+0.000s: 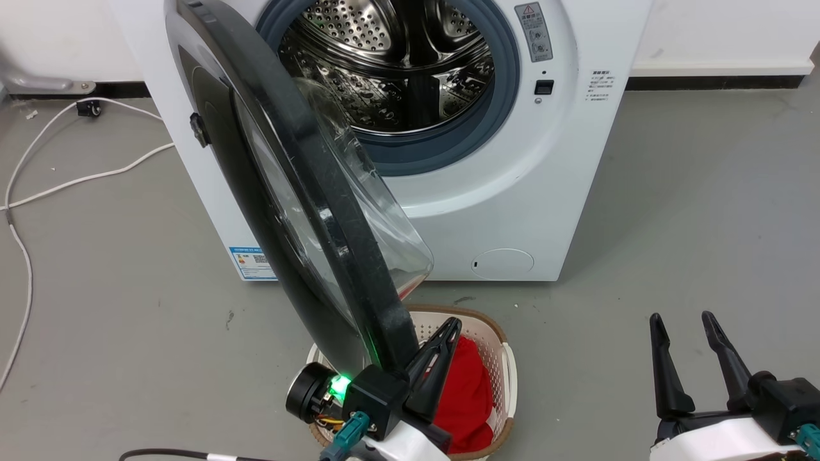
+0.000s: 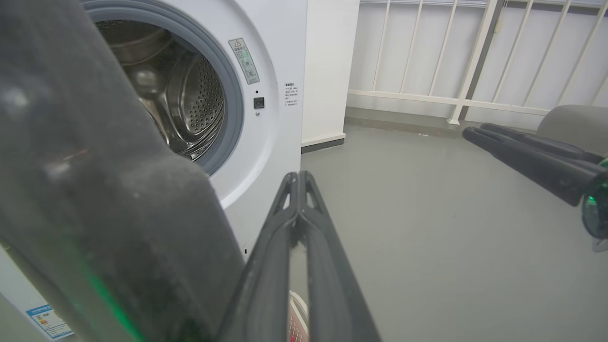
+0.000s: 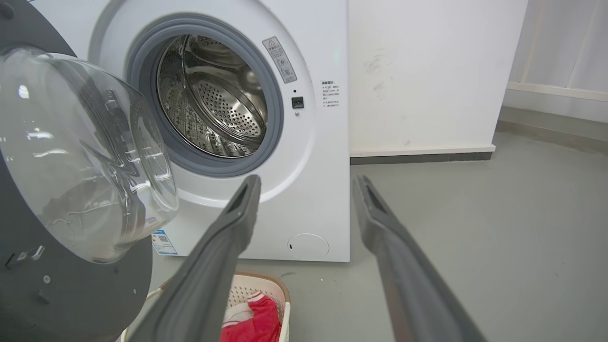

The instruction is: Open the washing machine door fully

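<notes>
we see washing machine door part open, left gripper pinched shut beside its rim, right gripper wide, blue label text unreadable

Colour notes: mostly white, black and steel, with one patch of red.
Body of washing machine white, blue label low on front; gasket grey-blue; drum bright steel, dotted with rows of holes. Rim of washing machine door glossy black, bowl clear glass. Grey floor. Cream basket, brown rim, gridded with small holes; cloth red. Fingers of left hand and right hand dark; green light behind the left.
</notes>
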Robot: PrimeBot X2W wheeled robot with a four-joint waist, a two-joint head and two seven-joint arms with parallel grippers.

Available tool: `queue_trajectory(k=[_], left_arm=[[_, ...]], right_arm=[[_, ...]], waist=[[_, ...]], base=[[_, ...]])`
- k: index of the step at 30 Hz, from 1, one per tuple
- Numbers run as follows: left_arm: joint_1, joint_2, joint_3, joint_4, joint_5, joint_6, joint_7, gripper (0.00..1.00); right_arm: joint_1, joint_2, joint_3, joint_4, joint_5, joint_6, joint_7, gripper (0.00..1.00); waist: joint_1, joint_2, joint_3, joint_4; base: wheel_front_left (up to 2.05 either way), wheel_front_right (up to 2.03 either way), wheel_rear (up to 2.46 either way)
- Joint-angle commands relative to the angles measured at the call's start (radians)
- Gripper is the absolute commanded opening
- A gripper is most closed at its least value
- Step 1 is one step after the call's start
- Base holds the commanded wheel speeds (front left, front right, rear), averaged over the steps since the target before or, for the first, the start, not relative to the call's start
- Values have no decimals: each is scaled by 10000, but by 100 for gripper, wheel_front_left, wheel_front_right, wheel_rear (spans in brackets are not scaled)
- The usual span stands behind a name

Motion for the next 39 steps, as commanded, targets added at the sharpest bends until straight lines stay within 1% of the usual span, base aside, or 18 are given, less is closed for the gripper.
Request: queue_trajectory(k=[1, 8, 14, 18, 30, 39], left_arm=[[-163, 1, 52, 54, -36, 48, -79, 0], [-326, 84, 266, 489, -86, 194, -298, 0], [-209, 109, 269, 535, -155, 303, -380, 0], [135, 228, 407, 345, -211, 554, -383, 0], [1741, 805, 738, -1218, -364, 1331, 105, 0], [2718, 1242, 1113, -2178, -336, 1956, 349, 0]], right_arm=[[-145, 25, -3, 31, 37, -3, -6, 100], [-164, 27, -48, 76, 76, -3, 11, 100], [-170, 27, -11, 129, 89, -5, 24, 100], [-156, 27, 8, 146, 124, -3, 45, 100], [44, 26, -17, 207, 201, -5, 124, 100], [193, 26, -107, 200, 273, -5, 63, 100]], waist=[[0, -1, 17, -10], [0, -1, 65, 16], [0, -1, 26, 43], [0, -1, -6, 60], [0, -1, -162, 562], [0, -1, -157, 1309]], base=[[0, 0, 0], [0, 0, 0], [0, 0, 0], [0, 0, 0], [0, 0, 0], [0, 0, 0]])
